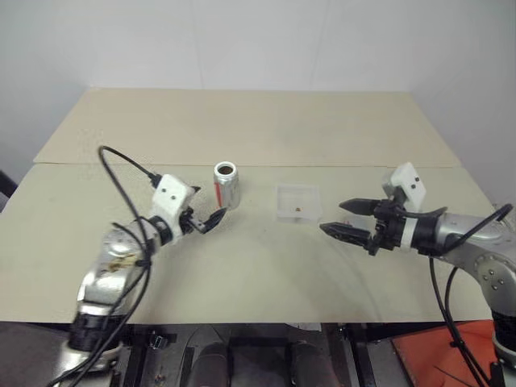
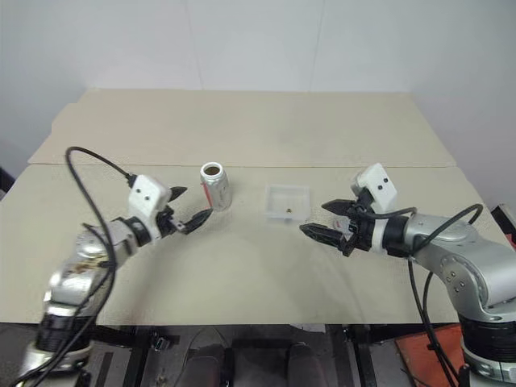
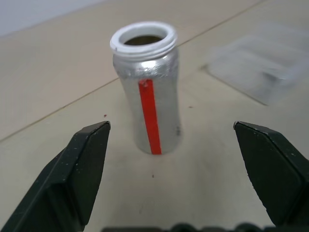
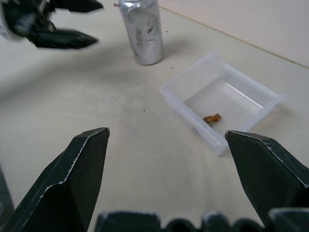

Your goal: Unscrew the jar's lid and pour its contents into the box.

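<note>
Silvery jar (image 1: 226, 185) upright, uncapped, 1 red stripe, no text we can read | brown bit (image 4: 212, 118) in box (image 4: 270, 104) | left gripper (image 1: 206, 220), right gripper (image 1: 345, 219) both spread, empty

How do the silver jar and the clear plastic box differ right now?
The silvery cylindrical jar with the red stripe stands tall and opaque, while the shallow square clear plastic box sits low and see-through. The box holds a small brown piece; the jar's inside looks dark. Both stand open-topped on the table.
</note>
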`<move>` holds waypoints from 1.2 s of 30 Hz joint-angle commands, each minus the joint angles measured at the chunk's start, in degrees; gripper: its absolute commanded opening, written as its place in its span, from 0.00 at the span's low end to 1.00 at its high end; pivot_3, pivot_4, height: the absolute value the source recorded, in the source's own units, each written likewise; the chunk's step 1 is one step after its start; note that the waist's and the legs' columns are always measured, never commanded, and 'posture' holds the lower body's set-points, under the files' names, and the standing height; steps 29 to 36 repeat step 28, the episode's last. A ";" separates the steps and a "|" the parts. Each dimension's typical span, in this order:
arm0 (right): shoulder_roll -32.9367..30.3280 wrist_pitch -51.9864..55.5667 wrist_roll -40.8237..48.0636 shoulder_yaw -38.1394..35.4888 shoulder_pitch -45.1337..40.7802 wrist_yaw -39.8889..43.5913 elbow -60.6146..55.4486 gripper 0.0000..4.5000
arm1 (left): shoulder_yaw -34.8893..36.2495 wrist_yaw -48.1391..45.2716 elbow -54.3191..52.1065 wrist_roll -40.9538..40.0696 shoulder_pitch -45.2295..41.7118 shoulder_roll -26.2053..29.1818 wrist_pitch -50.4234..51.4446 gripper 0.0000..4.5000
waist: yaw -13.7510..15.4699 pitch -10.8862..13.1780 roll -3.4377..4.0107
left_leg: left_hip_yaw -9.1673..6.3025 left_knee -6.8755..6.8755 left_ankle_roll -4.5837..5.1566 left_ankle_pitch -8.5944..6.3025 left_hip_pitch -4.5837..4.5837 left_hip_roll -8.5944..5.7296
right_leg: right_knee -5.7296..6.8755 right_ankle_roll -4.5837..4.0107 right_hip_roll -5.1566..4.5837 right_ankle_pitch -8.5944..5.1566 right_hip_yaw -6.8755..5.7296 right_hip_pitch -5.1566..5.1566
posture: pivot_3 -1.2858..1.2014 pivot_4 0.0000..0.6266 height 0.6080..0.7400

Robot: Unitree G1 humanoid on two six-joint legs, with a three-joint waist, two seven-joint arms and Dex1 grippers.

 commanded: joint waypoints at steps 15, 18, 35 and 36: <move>-5.91 -10.68 -3.19 -4.37 2.70 10.44 3.21 1.00 | 10.17 -25.62 2.18 -15.63 3.46 9.87 -12.48 0.99 | -0.02 0.00 0.00 | 0.10 -0.08 0.00 0.00 0.08 0.03 | -0.08 -0.02 0.00 -0.02 0.03 0.03 | 0.52 0.24 1.00; -5.61 -10.65 -3.01 -4.84 3.17 10.24 2.85 1.00 | 9.29 -25.75 1.84 -15.81 3.54 9.80 -12.03 0.99 | -0.01 0.00 0.00 | 0.10 -0.08 0.00 0.00 0.09 0.02 | -0.07 -0.02 0.00 -0.02 0.03 0.03 | 0.52 0.24 1.00; -5.54 -11.13 -2.71 -5.91 3.41 10.72 2.95 1.00 | 8.95 -25.24 1.66 -15.68 3.69 9.89 -12.13 0.99 | -0.04 0.00 0.00 | 0.10 -0.09 0.00 0.00 0.10 0.03 | -0.08 -0.02 0.01 -0.02 0.04 0.03 | 0.52 0.24 1.00; -5.54 -11.13 -2.71 -5.91 3.41 10.72 2.95 1.00 | 8.95 -25.24 1.66 -15.68 3.69 9.89 -12.13 0.99 | -0.04 0.00 0.00 | 0.10 -0.09 0.00 0.00 0.10 0.03 | -0.08 -0.02 0.01 -0.02 0.04 0.03 | 0.52 0.24 1.00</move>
